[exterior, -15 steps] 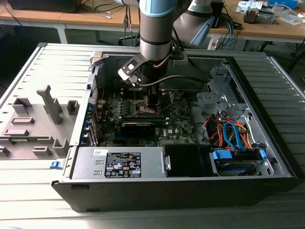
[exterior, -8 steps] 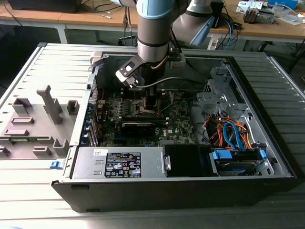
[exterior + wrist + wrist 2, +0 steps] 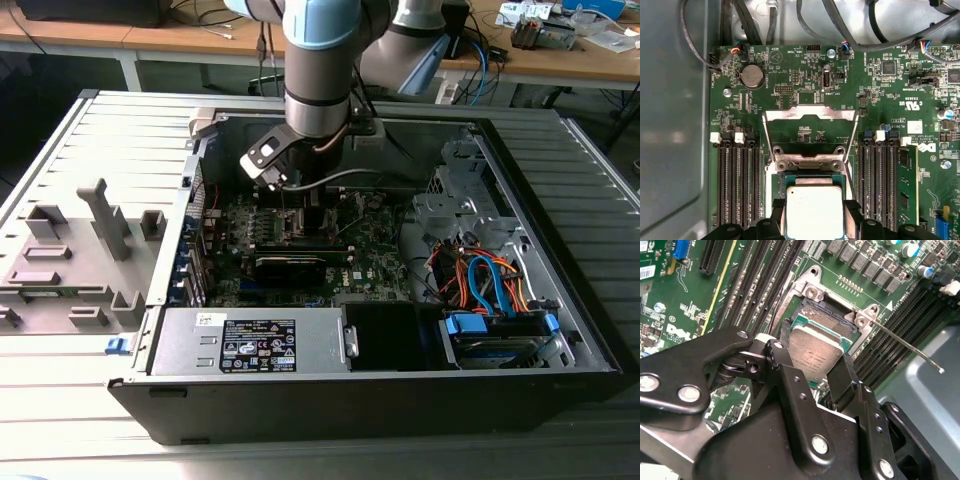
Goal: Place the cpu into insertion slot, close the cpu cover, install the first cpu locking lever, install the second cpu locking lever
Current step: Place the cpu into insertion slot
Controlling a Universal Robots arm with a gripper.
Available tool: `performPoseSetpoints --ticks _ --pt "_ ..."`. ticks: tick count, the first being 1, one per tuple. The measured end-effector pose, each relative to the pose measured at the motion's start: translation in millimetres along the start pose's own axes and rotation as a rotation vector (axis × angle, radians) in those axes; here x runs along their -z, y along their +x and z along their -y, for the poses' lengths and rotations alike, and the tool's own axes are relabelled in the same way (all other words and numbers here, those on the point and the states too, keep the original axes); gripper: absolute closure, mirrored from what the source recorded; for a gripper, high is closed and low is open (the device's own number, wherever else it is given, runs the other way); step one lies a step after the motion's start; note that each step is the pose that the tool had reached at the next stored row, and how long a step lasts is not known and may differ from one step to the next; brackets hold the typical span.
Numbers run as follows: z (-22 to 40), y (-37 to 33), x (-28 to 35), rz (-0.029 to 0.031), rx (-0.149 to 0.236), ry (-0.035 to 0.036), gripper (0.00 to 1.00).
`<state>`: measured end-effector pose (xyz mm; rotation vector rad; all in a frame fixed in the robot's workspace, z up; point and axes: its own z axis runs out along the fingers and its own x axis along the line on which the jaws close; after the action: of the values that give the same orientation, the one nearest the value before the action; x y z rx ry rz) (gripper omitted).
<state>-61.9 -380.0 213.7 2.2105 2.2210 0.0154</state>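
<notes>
The open black-and-grey computer case (image 3: pixel 350 400) lay on its side, and the grey and pale-blue robot arm (image 3: pixel 318 70) reached straight down into it, wrist vertical, over the green circuit board (image 3: pixel 880 100) that carried the insertion slot (image 3: pixel 822 317), a small dark-framed square socket. Beyond the slot's far edge the cpu cover (image 3: pixel 810 113), a thin silver-grey metal frame with a cut-out centre, stood swung open on its hinge, leaving the slot uncovered. Beside the slot a thin steel wire locking lever (image 3: pixel 905 347) stuck out, unlatched. The black gripper (image 3: pixel 816 354) was closed onto two opposite edges of the cpu (image 3: pixel 815 352), a small flat square chip with a silver-grey metal top, which sat directly over the slot and close to it; whether it was already bedded in could not be told. The chip looked light and rigid, with smooth edges that could slip under a weak pinch, and it was probably fragile on its underside, as was the slot's pin field, so the edge grip seen here seemed right: sides only, chip kept level with the slot, no pressure on its faces.
</notes>
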Motion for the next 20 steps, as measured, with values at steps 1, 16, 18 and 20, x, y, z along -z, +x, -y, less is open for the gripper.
performPoseSetpoints --ticks 1,16,18,20 --pt "0.8 0.0 -1.8 0.0004 0.0 0.0 0.45" --pt "3.2 6.9 -11.0 0.0166 0.0 0.0001 0.45" --pt "3.2 6.9 -11.0 0.0181 0.0 0.0001 0.45" --pt "3.3 6.7 -11.3 0.0225 -0.001 0.0001 0.45"
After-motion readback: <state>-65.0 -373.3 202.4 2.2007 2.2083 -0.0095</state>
